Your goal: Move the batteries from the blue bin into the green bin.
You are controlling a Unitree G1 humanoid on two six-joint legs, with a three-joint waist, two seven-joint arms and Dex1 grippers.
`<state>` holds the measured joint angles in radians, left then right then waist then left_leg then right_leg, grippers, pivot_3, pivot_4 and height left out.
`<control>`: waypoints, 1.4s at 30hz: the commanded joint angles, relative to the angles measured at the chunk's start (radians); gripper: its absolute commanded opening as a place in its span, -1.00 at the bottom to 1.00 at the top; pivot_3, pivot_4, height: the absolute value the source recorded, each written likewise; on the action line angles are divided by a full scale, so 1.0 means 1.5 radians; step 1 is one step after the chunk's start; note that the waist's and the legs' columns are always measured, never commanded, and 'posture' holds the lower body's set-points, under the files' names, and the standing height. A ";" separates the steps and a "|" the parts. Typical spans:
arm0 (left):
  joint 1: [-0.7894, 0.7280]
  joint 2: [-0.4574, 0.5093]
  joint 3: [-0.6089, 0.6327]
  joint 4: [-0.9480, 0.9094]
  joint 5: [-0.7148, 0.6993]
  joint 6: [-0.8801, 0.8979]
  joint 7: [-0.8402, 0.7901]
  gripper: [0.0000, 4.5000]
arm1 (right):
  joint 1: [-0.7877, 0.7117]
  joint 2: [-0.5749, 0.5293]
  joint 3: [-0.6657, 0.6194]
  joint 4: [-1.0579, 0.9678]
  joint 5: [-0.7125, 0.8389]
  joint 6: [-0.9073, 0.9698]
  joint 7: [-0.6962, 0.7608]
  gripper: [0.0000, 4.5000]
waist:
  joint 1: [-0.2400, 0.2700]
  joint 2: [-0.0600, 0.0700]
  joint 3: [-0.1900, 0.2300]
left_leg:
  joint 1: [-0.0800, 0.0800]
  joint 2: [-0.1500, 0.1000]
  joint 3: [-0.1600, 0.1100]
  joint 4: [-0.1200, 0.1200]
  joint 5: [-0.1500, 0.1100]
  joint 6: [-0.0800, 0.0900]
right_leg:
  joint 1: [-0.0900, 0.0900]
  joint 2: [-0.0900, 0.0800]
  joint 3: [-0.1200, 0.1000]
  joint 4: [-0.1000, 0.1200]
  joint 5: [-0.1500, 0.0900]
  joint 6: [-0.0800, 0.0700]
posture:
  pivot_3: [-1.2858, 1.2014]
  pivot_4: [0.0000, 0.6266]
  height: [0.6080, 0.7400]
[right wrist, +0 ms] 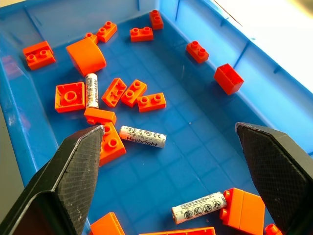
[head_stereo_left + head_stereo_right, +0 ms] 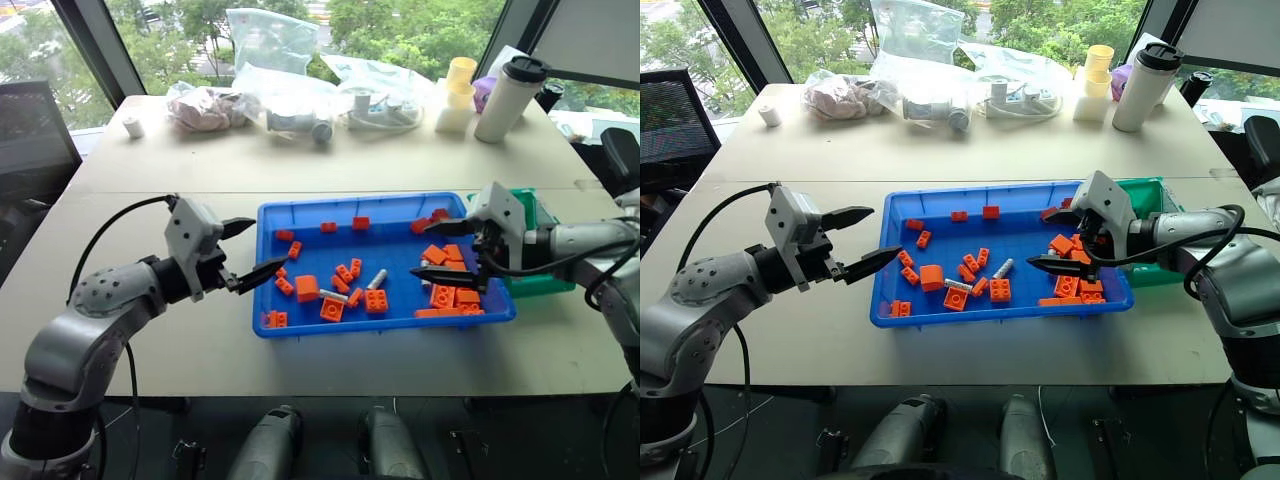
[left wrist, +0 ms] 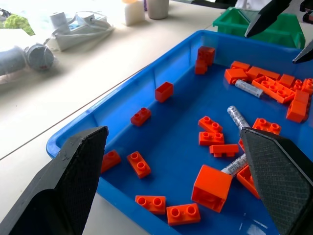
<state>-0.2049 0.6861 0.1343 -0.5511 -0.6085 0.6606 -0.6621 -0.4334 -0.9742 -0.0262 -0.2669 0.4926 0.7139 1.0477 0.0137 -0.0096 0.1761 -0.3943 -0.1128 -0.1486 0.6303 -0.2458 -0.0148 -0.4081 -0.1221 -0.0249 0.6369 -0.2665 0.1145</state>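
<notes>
The right gripper (image 2: pixel 458 254) hangs at the right of the head views, over the right end of the blue bin (image 2: pixel 300 209), its two black fingers spread wide with nothing between them. The left gripper (image 2: pixel 250 248) sits left of centre, just at the tray's left rim, its fingers also wide apart and empty. Three batteries (image 1: pixel 143 136) can be counted in the right wrist view: one near the middle among the orange bricks (image 1: pixel 86 55), one upright-looking beside a square brick at upper left (image 1: pixel 91 90), and one at the bottom next to a brick (image 1: pixel 198 207). From the head views only two are plain, near the tray's middle (image 2: pixel 376 279), while the third is hard to pick out by the right gripper. The green bin (image 2: pixel 545 283) stands touching the tray's right end, partly behind the right gripper; the left wrist view shows its rim at upper right (image 3: pixel 234 22).
</notes>
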 commanded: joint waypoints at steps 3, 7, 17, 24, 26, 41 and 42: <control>-0.011 0.001 -0.009 -0.004 0.014 -0.023 -0.011 1.00 | -0.010 -0.005 0.000 -0.029 0.000 -0.004 0.005 0.97 | 0.000 0.000 0.000 | 0.000 0.000 0.000 0.000 0.000 0.000 | 0.000 0.000 0.000 0.000 0.000 0.000 | 0.03 -0.52 1.00; -0.015 -0.002 -0.011 -0.001 0.017 -0.026 -0.007 1.00 | -0.014 -0.003 0.011 -0.035 0.000 -0.006 0.009 0.97 | 0.000 0.000 0.000 | 0.000 0.000 0.000 0.000 0.000 0.000 | 0.000 0.000 0.000 0.000 0.000 0.000 | 0.03 -0.52 1.00; -0.012 -0.004 -0.007 -0.004 0.019 -0.026 -0.005 1.00 | -0.043 0.020 0.050 -0.028 -0.013 -0.014 0.015 0.97 | 0.000 0.000 0.000 | 0.000 0.000 0.000 0.000 0.000 0.000 | 0.000 0.000 0.000 0.000 0.000 0.000 | 0.03 -0.52 1.00; -0.013 -0.002 -0.007 -0.003 0.020 -0.023 -0.005 1.00 | -0.104 0.096 0.128 -0.012 -0.026 -0.026 0.028 0.97 | -0.003 0.000 0.000 | 0.000 0.002 0.001 0.000 0.000 0.000 | 0.000 0.002 0.001 -0.001 0.001 -0.001 | 0.03 -0.52 1.00; -0.014 -0.002 -0.010 -0.003 0.022 -0.023 -0.004 1.00 | -0.123 0.125 0.161 0.015 -0.049 -0.037 0.031 0.97 | -0.002 0.000 0.000 | 0.001 0.002 0.002 0.000 0.000 0.000 | 0.000 0.002 0.001 -0.001 0.001 -0.001 | 0.03 -0.52 1.00; 0.006 -0.001 0.000 -0.032 0.016 -0.010 0.019 1.00 | -0.194 0.276 0.319 0.166 -0.228 -0.160 0.023 0.97 | -0.002 0.000 0.000 | 0.001 0.002 0.003 0.000 0.001 -0.001 | -0.001 0.003 0.005 -0.001 0.003 0.000 | 0.03 -0.52 1.00; 0.007 -0.002 0.000 -0.034 0.016 -0.009 0.021 1.00 | -0.194 0.281 0.322 0.169 -0.237 -0.162 0.019 0.97 | -0.002 0.000 0.000 | 0.001 0.002 0.003 0.000 0.001 -0.001 | -0.001 0.003 0.005 -0.001 0.003 0.000 | 0.03 -0.52 1.00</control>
<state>-0.1957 0.6779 0.1061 -0.5646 -0.5788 0.6495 -0.6386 -0.7037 -0.5639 0.4630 -0.0028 0.1568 0.4921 1.0838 0.0104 -0.0095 0.1762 -0.3931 -0.1097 -0.1433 0.6296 -0.2447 -0.0170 -0.4099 -0.1178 -0.0166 0.6350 -0.2625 0.1148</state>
